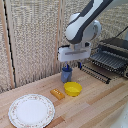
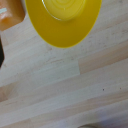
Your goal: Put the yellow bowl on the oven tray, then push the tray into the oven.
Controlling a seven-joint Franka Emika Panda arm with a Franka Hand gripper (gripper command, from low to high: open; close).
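one yellow dish (image 1: pixel 73 89) sits mouth-up on the table (image 1: pixel 100 107), just beside an orange block (image 1: pixel 57 93); being round, it has no long axis. the grabber (image 1: pixel 67 67) hangs above the blue cup, and i cannot tell how its jaws stand. best to drop gently over the near rim, not the centre.

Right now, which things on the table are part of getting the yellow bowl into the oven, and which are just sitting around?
Part of the job:
yellow bowl
wire tray
oven
gripper

Just lying about:
blue cup
orange block
floral plate
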